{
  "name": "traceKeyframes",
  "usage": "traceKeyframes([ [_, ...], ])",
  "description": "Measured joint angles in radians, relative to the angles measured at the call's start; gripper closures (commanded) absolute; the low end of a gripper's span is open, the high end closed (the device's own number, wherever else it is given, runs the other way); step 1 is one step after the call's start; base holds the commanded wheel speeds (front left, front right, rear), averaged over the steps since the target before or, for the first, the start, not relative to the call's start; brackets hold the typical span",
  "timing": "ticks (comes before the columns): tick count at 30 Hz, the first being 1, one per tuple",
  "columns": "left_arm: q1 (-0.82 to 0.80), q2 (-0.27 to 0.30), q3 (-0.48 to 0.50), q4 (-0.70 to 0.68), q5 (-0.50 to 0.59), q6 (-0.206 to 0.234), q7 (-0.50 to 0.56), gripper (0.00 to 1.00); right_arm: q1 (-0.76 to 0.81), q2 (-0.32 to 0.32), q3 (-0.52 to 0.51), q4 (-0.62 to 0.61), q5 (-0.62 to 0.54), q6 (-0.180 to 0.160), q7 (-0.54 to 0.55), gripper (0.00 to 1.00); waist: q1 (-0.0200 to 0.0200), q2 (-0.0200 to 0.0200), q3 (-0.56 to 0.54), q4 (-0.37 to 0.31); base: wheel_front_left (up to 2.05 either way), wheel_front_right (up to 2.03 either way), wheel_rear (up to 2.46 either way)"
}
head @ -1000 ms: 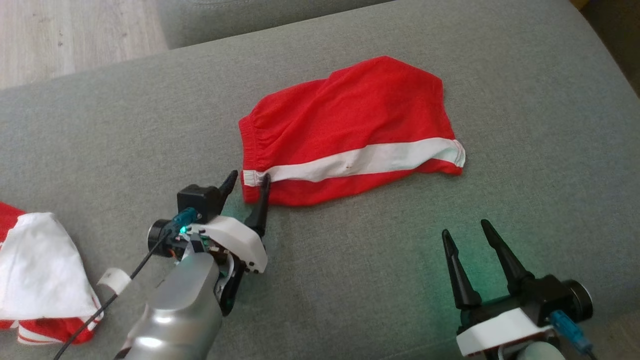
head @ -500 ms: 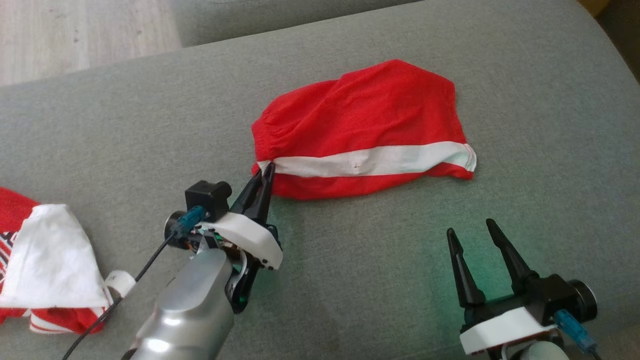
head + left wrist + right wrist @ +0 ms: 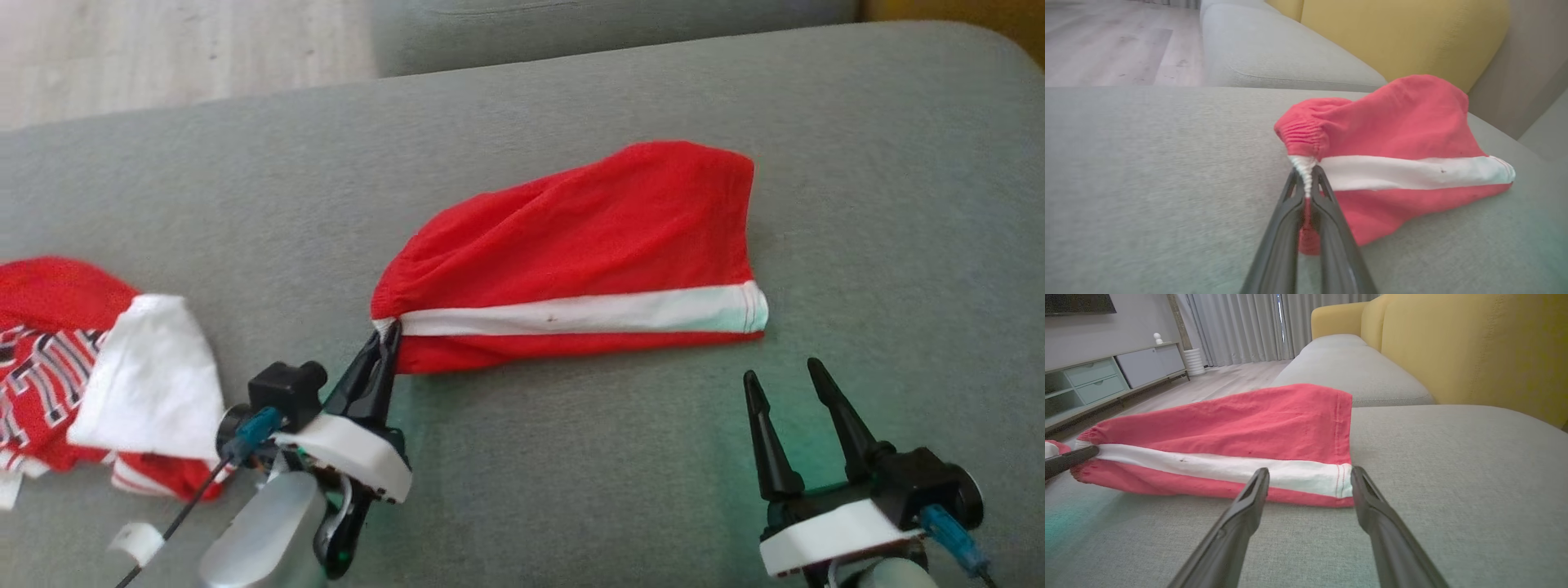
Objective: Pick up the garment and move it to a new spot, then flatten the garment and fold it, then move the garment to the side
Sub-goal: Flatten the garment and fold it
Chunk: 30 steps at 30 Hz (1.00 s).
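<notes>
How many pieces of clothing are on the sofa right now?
2 seen: red shorts mid-cushion, waistband pinched in the left claw; a red-and-white heap at the head view's left, which may hold more than one piece.

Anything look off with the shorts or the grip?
One oddity: a small dark spot on the white stripe of the red shorts, roughly mid-length; stain or hole, I cannot tell. The left gripper is shut on the shorts at the stripe's gathered end; the right gripper is open, apart from them.
</notes>
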Motion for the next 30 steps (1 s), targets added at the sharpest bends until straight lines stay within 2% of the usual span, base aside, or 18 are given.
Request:
traceKeyframes([
  [5, 0.020, 0.021, 0.021, -0.040, 0.024, 0.029, 0.000, 1.00, -0.038, 0.000, -0.013, 0.084, 0.020, 0.000, 0.000, 0.00, 0.0000, 0.0000, 0.010, 0.048, 0.00, 0.00, 0.00],
  [12, 0.022, 0.026, 0.022, -0.059, 0.048, 0.030, 0.000, 1.00, -0.210, -0.001, -0.015, 0.288, 0.107, 0.000, 0.000, 0.00, 0.0001, 0.0000, 0.041, 0.094, 0.00, 0.00, 0.00],
  [13, 0.022, 0.026, 0.022, -0.059, 0.048, 0.030, 0.000, 1.00, -0.210, -0.001, -0.015, 0.288, 0.107, 0.000, 0.000, 0.00, 0.0001, 0.0000, 0.041, 0.094, 0.00, 0.00, 0.00],
  [14, 0.022, 0.026, 0.022, -0.062, 0.055, 0.030, 0.000, 1.00, -0.253, -0.002, -0.002, 0.346, 0.136, 0.000, 0.000, 0.00, 0.0001, 0.0000, 0.048, 0.105, 0.00, 0.00, 0.00],
  [19, 0.021, 0.017, 0.022, -0.063, 0.066, 0.029, 0.000, 1.00, -0.305, -0.002, 0.041, 0.431, 0.166, 0.000, 0.000, 0.00, 0.0001, 0.0000, 0.057, 0.122, 0.00, 0.00, 0.00],
  [24, 0.019, 0.007, 0.023, -0.067, 0.077, 0.029, 0.000, 1.00, -0.312, -0.003, 0.055, 0.456, 0.185, 0.000, 0.000, 0.00, 0.0001, 0.0000, 0.061, 0.134, 0.00, 0.00, 0.00],
  [25, 0.018, 0.006, 0.024, -0.069, 0.082, 0.029, 0.000, 1.00, -0.313, -0.003, 0.055, 0.455, 0.185, 0.000, 0.000, 0.09, 0.0002, 0.0000, 0.061, 0.136, 0.00, 0.00, 0.00],
  [27, 0.017, 0.005, 0.029, -0.070, 0.084, 0.029, 0.000, 1.00, -0.312, -0.003, 0.055, 0.452, 0.184, 0.000, 0.000, 0.51, 0.0001, 0.0000, 0.059, 0.137, 0.00, 0.00, 0.00],
  [28, 0.017, 0.005, 0.033, -0.071, 0.086, 0.029, 0.000, 1.00, -0.310, -0.003, 0.053, 0.442, 0.184, 0.000, 0.000, 0.69, 0.0001, 0.0000, 0.057, 0.136, 0.00, 0.00, 0.00],
  [29, 0.017, 0.005, 0.039, -0.073, 0.092, 0.029, 0.000, 1.00, -0.308, -0.003, 0.050, 0.430, 0.182, 0.000, 0.000, 1.00, 0.0001, 0.0000, 0.055, 0.135, 0.00, 0.00, 0.00],
  [30, 0.017, 0.005, 0.044, -0.074, 0.095, 0.029, 0.000, 1.00, -0.306, -0.003, 0.047, 0.423, 0.183, 0.000, 0.000, 1.00, 0.0001, 0.0000, 0.052, 0.133, 0.00, 0.00, 0.00],
])
